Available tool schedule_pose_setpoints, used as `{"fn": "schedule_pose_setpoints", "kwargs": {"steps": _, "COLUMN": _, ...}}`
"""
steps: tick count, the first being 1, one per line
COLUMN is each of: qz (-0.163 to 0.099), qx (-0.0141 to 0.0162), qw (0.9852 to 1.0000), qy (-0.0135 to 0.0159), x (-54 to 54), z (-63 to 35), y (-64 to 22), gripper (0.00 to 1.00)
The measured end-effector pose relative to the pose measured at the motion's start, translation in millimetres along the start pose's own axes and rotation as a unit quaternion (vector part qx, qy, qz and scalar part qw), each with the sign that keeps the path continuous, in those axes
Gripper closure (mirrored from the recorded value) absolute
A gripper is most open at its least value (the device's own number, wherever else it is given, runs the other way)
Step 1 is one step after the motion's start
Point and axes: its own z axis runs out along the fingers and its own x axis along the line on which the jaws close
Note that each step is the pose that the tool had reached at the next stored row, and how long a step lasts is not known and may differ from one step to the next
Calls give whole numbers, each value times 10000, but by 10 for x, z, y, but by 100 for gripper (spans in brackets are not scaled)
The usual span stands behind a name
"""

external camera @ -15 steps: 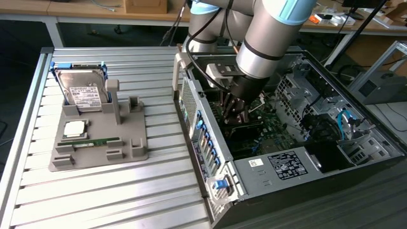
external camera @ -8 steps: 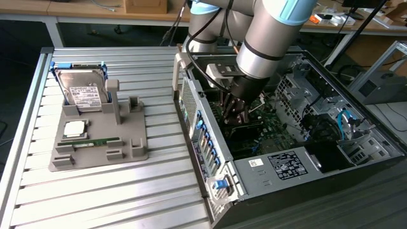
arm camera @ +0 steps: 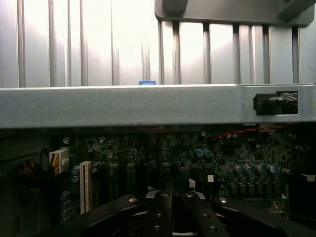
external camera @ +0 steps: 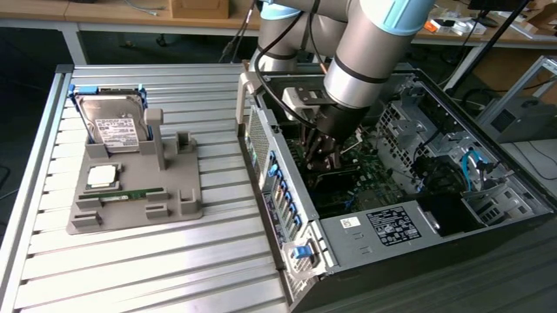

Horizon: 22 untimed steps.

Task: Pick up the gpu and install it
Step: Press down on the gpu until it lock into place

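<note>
**Caller:** Fingers (arm camera: 160, 212) first, right under the wrist camera. What are they doing?

**Me:** My claw (arm camera: 173, 217) is pressed fully closed, the dark fingers meeting in the middle. Beyond them lies the motherboard (arm camera: 222, 158) with its capacitors and a white slot (arm camera: 85, 185), and farther off is the grey case wall (arm camera: 148, 106).

**Caller:** And from the exterior view?

**Me:** My arm (external camera: 374, 59) plunges into the open computer case (external camera: 366, 228), and my claw (external camera: 327, 147) sits low over the board. A dark flat strip just under the fingertips is what I take for the gpu (external camera: 335, 174), though I'm not pinching it. On the exterior view's left is the grey tray (external camera: 130, 215), well apart from me, with the hard drive (external camera: 113, 127) and the memory stick (external camera: 122, 194) on it.

**Caller:** So which step is this?

**Me:** Installing, I'd judge. My claw holds nothing. Seating calls for the card's edge square over its slot, the bracket toward the case wall, and a straight, gentle press, because a tilt could jam it.
</note>
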Motion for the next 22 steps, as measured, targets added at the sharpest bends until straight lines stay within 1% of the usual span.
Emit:
{"fn": "schedule_pose_setpoints", "kwargs": {"steps": 8, "qz": 0, "qx": 0, "qw": 10000, "qy": 0, "x": 10, "z": -3, "y": 0, "gripper": 89}}
{"fn": "schedule_pose_setpoints", "kwargs": {"steps": 16, "qz": 0, "qx": 1, "qw": 10000, "qy": -1, "x": 10, "z": -108, "y": 8, "gripper": 89}}
{"fn": "schedule_pose_setpoints", "kwargs": {"steps": 22, "qz": 0, "qx": 1, "qw": 10000, "qy": -2, "x": 14, "z": -90, "y": 6, "gripper": 89}}
